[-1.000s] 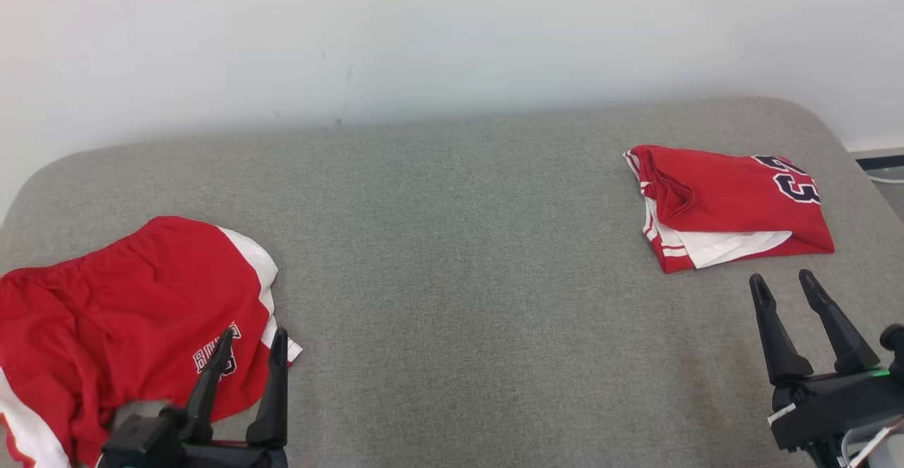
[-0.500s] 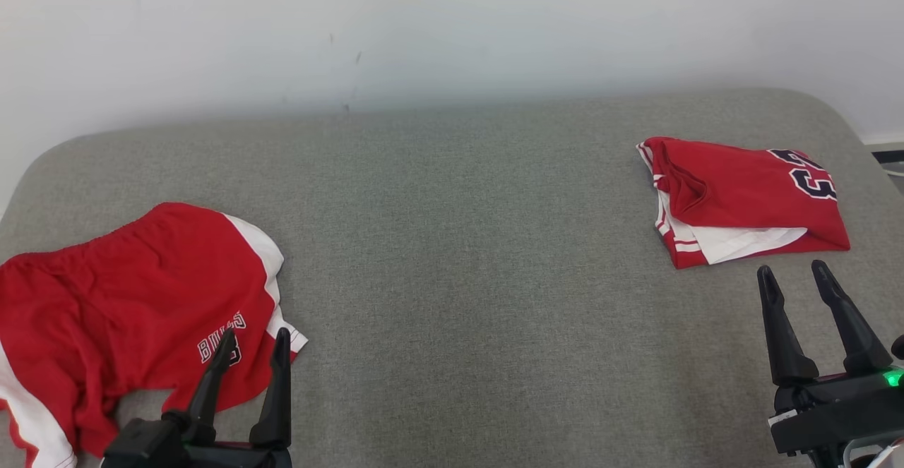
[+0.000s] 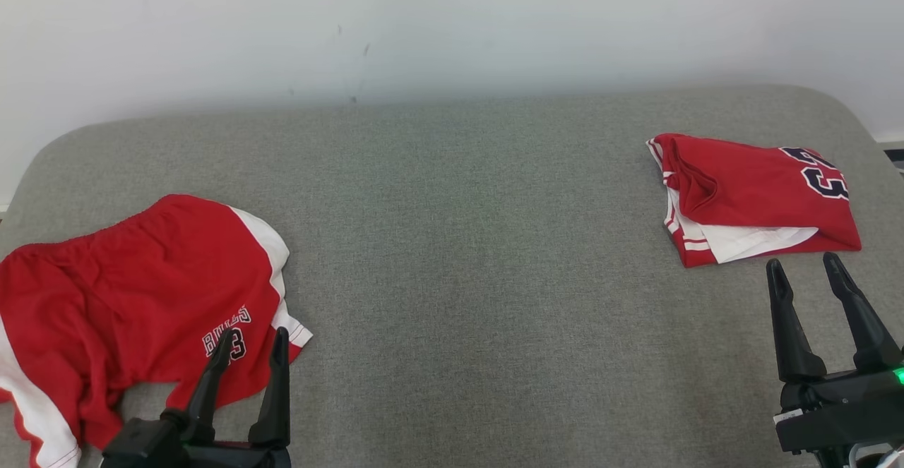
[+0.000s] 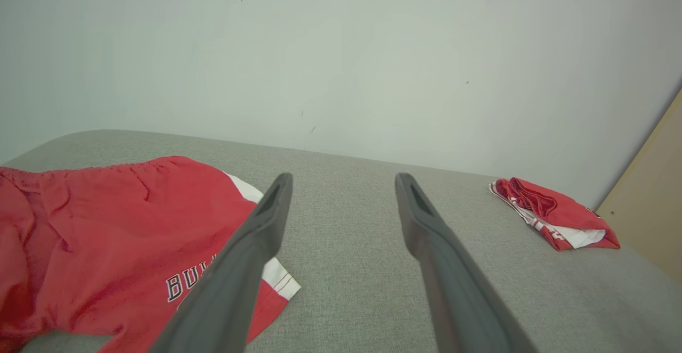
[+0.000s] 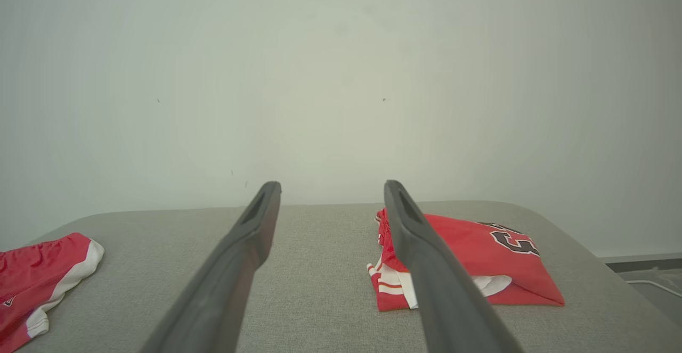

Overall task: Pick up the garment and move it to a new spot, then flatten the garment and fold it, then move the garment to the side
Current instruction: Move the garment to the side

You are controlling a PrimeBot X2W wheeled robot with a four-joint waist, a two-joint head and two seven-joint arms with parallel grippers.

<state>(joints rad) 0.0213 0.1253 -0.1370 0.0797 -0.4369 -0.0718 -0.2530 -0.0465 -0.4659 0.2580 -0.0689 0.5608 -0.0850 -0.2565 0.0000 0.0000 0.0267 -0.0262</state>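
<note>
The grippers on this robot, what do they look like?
The left gripper and right gripper each have two long, dark, tapering fingers on a blocky black base. The wrist views show a rounded end on each finger. The right base carries a small green light and a white tag.

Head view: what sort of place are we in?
Likely a plain indoor room, perhaps a bedroom: a padded grey fabric surface against a bare white wall, with red shorts and a folded red jersey on it.

Bare grey cushion (image 3: 480, 242) lies open between red shorts (image 3: 127, 298) and folded jersey (image 3: 763, 186)
</note>
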